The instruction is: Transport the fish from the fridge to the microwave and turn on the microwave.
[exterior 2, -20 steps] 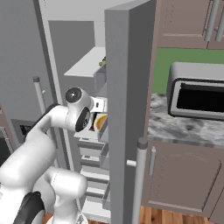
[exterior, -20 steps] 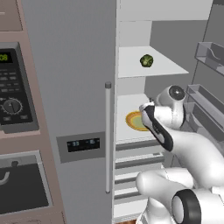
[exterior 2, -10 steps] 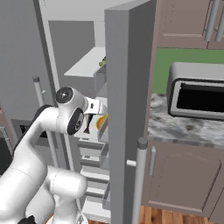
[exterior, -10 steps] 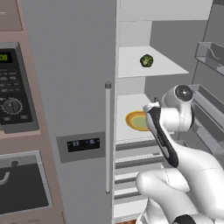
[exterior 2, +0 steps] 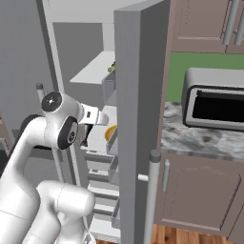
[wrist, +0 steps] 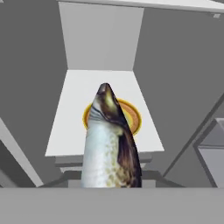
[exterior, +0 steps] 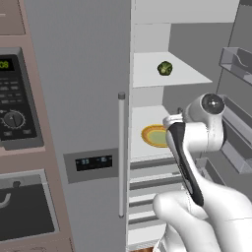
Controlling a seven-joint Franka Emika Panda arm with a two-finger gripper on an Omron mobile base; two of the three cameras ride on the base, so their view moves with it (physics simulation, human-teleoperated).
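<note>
The fish (wrist: 111, 148), silver-bellied with a dark brown back, rises from the bottom of the hand view, its head toward the yellow-orange plate (wrist: 133, 115) on a white shelf of the fridge (exterior: 93, 74). My gripper (exterior 2: 103, 119) is shut on the fish and hovers just in front of that shelf; its fingertips are hidden under the fish. In the left base view the wrist covers the hand, beside the plate (exterior: 153, 135). The microwave (exterior: 15, 113), with green digits and a round knob, is built in left of the fridge.
A lumpy green vegetable (exterior: 164, 68) lies on the shelf above. The open fridge door (exterior 2: 140, 95) with its bins stands close on my right. A dark oven (exterior: 19, 211) sits below the microwave. A toaster oven (exterior 2: 214, 102) rests on the stone counter.
The arm has drawn back from the plate shelf, away from the fridge interior, taking the fish with it. The grip has stayed the same.
</note>
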